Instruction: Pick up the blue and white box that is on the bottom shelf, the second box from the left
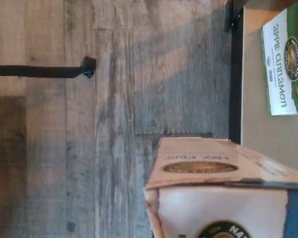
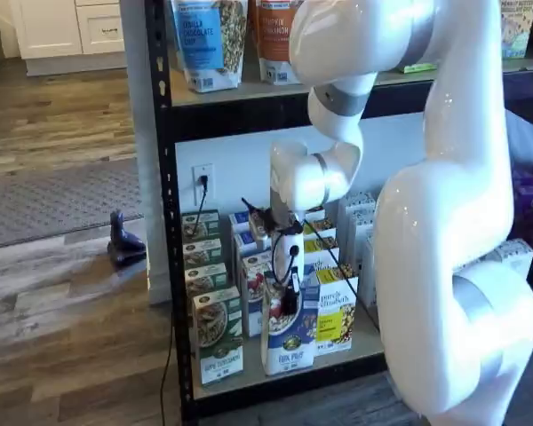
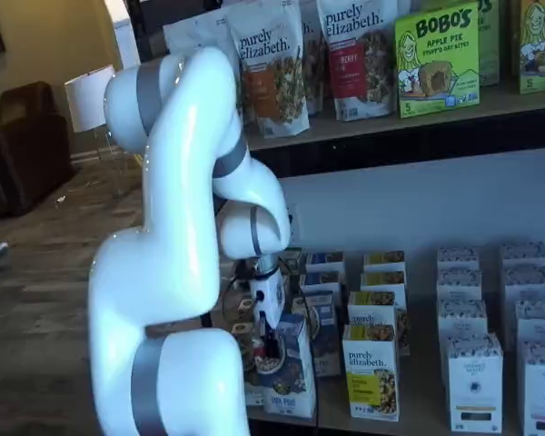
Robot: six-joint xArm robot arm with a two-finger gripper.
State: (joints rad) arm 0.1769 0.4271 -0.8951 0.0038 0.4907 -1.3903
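My gripper [image 2: 290, 297] hangs down in front of the blue and white box [image 2: 289, 333], and its black fingers sit right at the top of that box in both shelf views. I cannot tell if they squeeze it or stay apart. The box is at the front edge of the bottom shelf [image 2: 249, 373], a pale board with a black beam along it. A green and white box [image 2: 218, 335] stands just left of it, and a yellow box [image 2: 335, 318] is just right. My wrist view shows the box top [image 1: 213, 163] up close. The floor [image 2: 62, 311] is gray and brown wood planks. A gray rug [image 2: 53, 200] lies far to the left. Bags [image 3: 272, 64] stand on the higher shelf.
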